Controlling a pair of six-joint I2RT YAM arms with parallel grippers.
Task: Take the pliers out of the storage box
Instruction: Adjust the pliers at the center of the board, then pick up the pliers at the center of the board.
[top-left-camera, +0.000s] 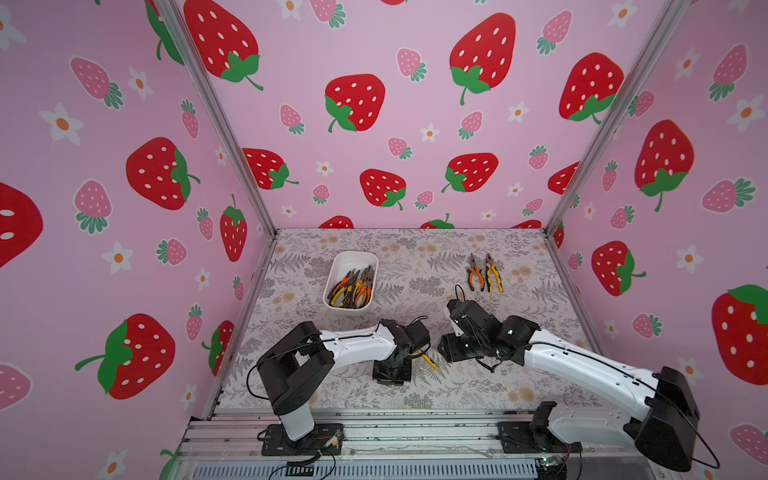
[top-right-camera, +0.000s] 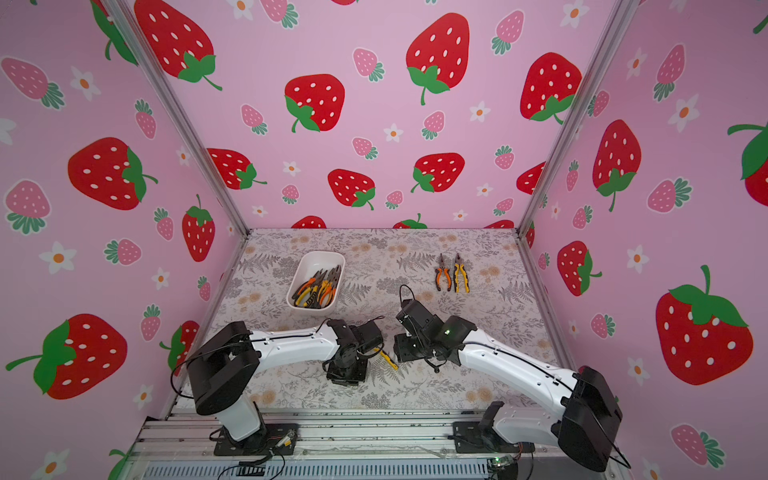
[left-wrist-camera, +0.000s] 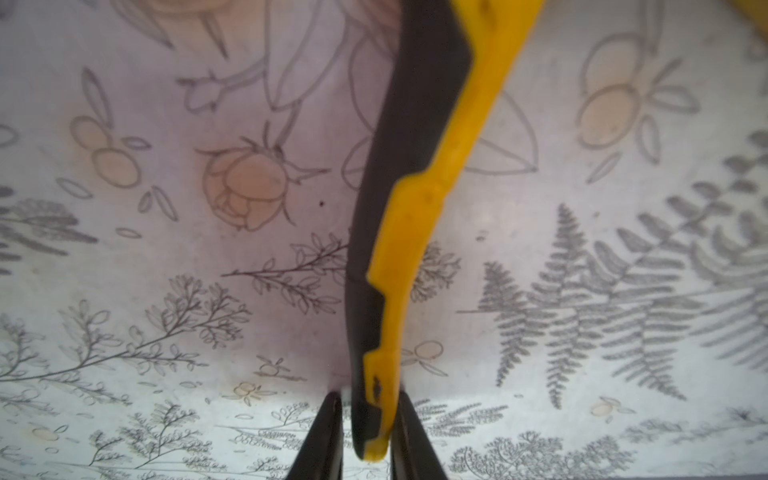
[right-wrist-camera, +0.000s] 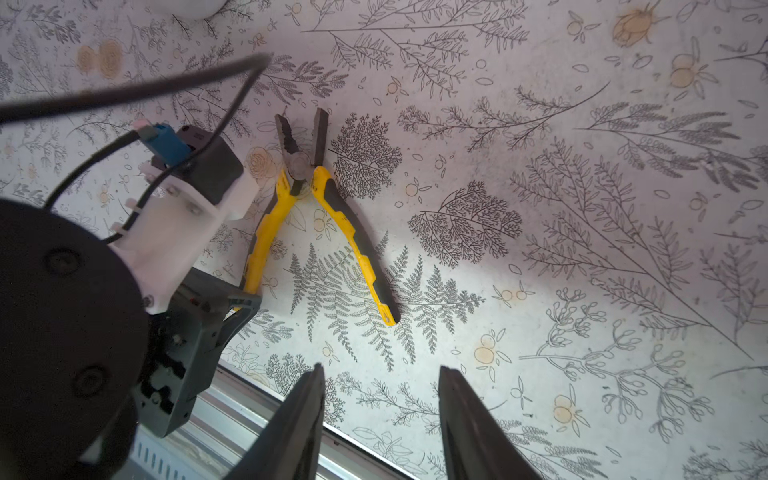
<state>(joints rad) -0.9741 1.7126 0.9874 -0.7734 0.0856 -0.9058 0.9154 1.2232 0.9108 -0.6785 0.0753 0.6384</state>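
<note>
Fern-print tabletop (top-left-camera: 415, 257), storage box (top-left-camera: 349, 259); pink strawberry walls (top-left-camera: 415, 124).

One storage box (top-left-camera: 343, 259) at ten o'clock holds heaped pliers (top-left-camera: 353, 287) (too tangled to count). Two pliers (top-left-camera: 475, 276) (top-left-camera: 493, 277) lie at two o'clock, and one more pliers (top-left-camera: 429, 360) at six.

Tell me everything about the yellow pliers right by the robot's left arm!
The yellow pliers have dark metal jaws, a round pivot and yellow-and-black handles that look rubbery. They lie flat on the flowery table, jaws and handles spread open. The left hand straddles one handle's tip.
</note>
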